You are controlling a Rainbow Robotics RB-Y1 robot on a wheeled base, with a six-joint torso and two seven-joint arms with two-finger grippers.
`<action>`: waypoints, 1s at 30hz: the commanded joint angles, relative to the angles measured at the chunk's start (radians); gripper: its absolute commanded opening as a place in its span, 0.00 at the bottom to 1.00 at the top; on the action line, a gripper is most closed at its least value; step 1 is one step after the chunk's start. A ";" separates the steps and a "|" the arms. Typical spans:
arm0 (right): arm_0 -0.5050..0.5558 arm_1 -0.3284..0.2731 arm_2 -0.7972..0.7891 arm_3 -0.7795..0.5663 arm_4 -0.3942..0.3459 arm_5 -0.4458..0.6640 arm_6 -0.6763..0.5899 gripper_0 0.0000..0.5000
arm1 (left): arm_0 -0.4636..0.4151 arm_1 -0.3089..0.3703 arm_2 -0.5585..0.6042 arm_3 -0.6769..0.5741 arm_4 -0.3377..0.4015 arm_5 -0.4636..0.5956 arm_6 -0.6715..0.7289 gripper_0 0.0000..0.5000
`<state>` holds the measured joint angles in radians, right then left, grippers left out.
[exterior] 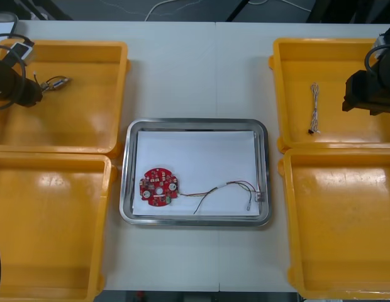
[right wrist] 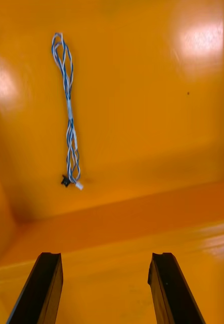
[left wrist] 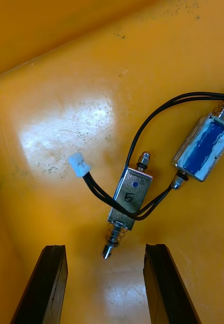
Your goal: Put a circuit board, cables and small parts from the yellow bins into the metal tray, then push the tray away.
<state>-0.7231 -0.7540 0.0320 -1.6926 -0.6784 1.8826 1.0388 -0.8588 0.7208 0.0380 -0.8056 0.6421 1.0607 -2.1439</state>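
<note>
Black fingers of the left pincer [left wrist: 105, 248] stand spread, low over the floor of the far left yellow plastic bin [exterior: 75, 119], and the spring tip of one of the small metal parts [left wrist: 131, 197] lies between them. This box-shaped part is crossed by a thin black cable [left wrist: 142, 131], which ends in a white plug [left wrist: 79, 164] and comes from a second part with a blue face [left wrist: 203, 152]. I think the main danger is here. If the pincer closes on one part, the other may be dragged behind it and can swing, catch on the bin wall or drop on the light counter [exterior: 195, 63]. The smooth metal may also slip between the fingers.

The right pincer [right wrist: 105, 255], spread too and holding nothing, hangs at the right side of the far right yellow bin [exterior: 295, 69]. The twisted blue and white cable [right wrist: 69, 111] lies flat on the bin floor, well apart to its left. Such a thin cable is easy to miss, and the fingers may close only on the floor.

By count there are four yellow bins and one shiny metal tray [exterior: 195, 122], white inside. The tray holds one round red circuit board [exterior: 158, 187] and one red and yellow cable [exterior: 220, 187]. There are also one twisted blue and white cable, two small metal parts and two black cables.
</note>
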 commanded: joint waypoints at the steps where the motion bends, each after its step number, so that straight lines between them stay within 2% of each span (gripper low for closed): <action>1: -0.087 -0.004 0.040 0.079 0.036 -0.082 0.004 1.00 | -0.062 -0.023 0.016 0.023 -0.015 -0.027 -0.074 0.87; 4: -0.101 0.018 0.046 0.129 0.062 -0.135 0.004 1.00 | -0.065 -0.032 0.016 0.031 -0.018 -0.034 -0.073 0.86; 6: -0.108 0.024 0.057 0.160 0.076 -0.168 0.003 1.00 | -0.065 -0.035 0.017 0.031 -0.019 -0.036 -0.070 0.81; 9: -0.119 0.044 0.085 0.223 0.106 -0.243 0.004 1.00 | -0.065 -0.041 0.017 0.032 -0.022 -0.036 -0.067 0.54; 12: -0.133 0.065 0.095 0.283 0.129 -0.300 0.006 1.00 | -0.065 -0.046 0.016 0.035 -0.025 -0.034 -0.062 0.34; 15: -0.148 0.085 0.101 0.329 0.145 -0.333 0.006 1.00 | -0.065 -0.050 0.016 0.037 -0.027 -0.036 -0.060 0.18; 16: -0.154 0.094 0.101 0.352 0.151 -0.344 0.006 1.00 | -0.065 -0.054 0.016 0.037 -0.029 -0.034 -0.059 0.07; 17: -0.164 0.104 0.101 0.372 0.154 -0.353 0.007 1.00 | -0.065 -0.054 0.016 0.037 -0.030 -0.036 -0.059 0.00; 20: -0.176 0.124 0.103 0.413 0.166 -0.372 0.007 1.00 | -0.063 -0.055 0.016 0.045 -0.025 -0.031 -0.060 0.00; 25: -0.177 0.153 0.105 0.459 0.183 -0.416 0.007 1.00 | -0.057 -0.052 0.037 0.039 0.005 0.033 -0.076 0.00; 30: -0.177 0.174 0.112 0.504 0.186 -0.464 0.007 1.00 | 0.004 -0.037 0.068 -0.063 0.033 0.119 -0.086 0.00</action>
<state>-0.8520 -0.6002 0.1247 -1.2014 -0.5055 1.4455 1.0388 -0.8788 0.6817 0.0690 -0.7801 0.6502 1.1356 -2.1439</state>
